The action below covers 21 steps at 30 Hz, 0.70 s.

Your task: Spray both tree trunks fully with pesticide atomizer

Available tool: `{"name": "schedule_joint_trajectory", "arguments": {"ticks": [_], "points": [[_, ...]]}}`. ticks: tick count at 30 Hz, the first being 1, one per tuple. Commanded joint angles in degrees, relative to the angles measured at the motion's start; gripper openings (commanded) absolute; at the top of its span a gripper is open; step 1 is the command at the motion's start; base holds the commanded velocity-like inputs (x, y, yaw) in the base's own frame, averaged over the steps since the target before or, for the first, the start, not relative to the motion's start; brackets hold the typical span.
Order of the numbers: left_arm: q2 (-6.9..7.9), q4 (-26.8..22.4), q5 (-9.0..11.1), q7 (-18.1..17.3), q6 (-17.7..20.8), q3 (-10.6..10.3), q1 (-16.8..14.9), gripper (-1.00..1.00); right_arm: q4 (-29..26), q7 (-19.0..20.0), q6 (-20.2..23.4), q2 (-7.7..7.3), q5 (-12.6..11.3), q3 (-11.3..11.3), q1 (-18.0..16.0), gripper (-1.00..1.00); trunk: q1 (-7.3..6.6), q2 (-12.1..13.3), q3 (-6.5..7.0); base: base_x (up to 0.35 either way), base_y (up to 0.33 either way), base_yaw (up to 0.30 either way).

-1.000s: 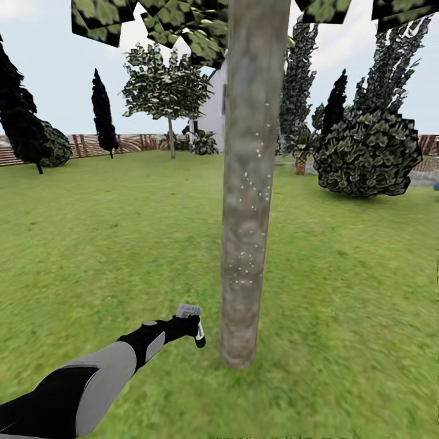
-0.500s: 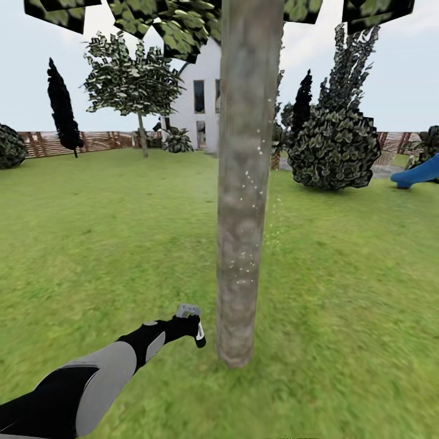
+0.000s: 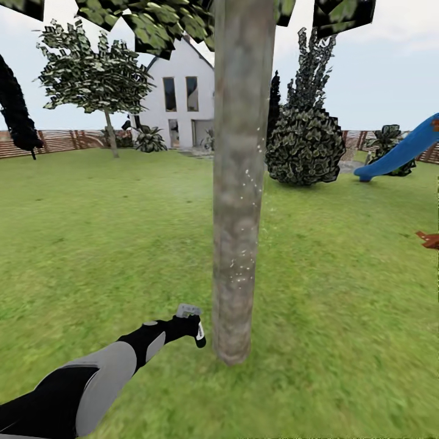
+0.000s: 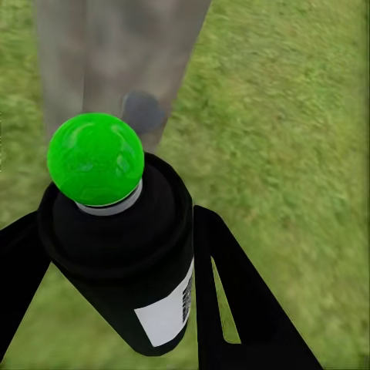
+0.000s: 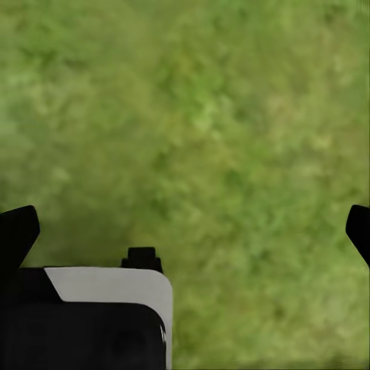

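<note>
The near tree trunk (image 3: 238, 183) rises mottled grey-brown through the middle of the head view, with white pesticide specks (image 3: 242, 271) scattered on its right side. My left gripper (image 3: 194, 326) is shut on the pesticide atomizer (image 3: 199, 337) just left of the trunk's base, close to it and low above the grass. In the left wrist view the atomizer (image 4: 127, 262) is a black bottle with a green round top and a white label, held between both fingers of my left gripper (image 4: 116, 223), pointing at the trunk (image 4: 116, 54). A second tree (image 3: 91, 67) stands far back left. My right gripper (image 5: 189, 231) hangs open over grass.
Lawn (image 3: 341, 292) spreads all around the trunk. A white house (image 3: 180, 97) and a brown slatted fence (image 3: 61, 140) close the back. A round dark bush (image 3: 305, 146) stands behind the trunk, a blue slide (image 3: 402, 152) at far right, a dark cypress (image 3: 15, 110) at far left.
The whole view has swung right: house and blue slide came into sight, the background slid left. My left arm and the atomizer keep the same place beside the trunk's base.
</note>
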Motion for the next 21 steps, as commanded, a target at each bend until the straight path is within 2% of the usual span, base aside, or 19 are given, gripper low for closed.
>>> {"name": "schedule_joint_trajectory", "arguments": {"ticks": [1,11,17,21], "points": [[0.01,-0.02,-0.46,-0.13,-0.12,0.32,-0.03,-1.0,0.29,-0.28,-0.37,0.01,0.29,0.15,-0.12,1.0,0.02,-0.08,-0.1,0.0,0.35,-0.058],[0.01,-0.02,-0.41,-0.13,-0.17,0.29,-0.03,-1.0,0.28,-0.28,-0.29,0.01,0.29,0.15,-0.11,1.0,0.02,-0.08,-0.11,0.03,0.348,-0.01],[-0.06,-0.02,-0.38,-0.13,-0.21,0.25,-0.03,-1.0,0.28,-0.28,-0.29,0.01,0.29,0.15,-0.13,1.0,0.02,-0.08,-0.03,0.23,0.316,-0.222],[-0.08,-0.02,-0.39,-0.21,-0.21,0.26,-0.03,-1.0,0.28,-0.23,-0.29,0.01,0.29,0.15,-0.11,1.0,0.02,-0.08,0.06,0.087,0.336,-0.283]]}}
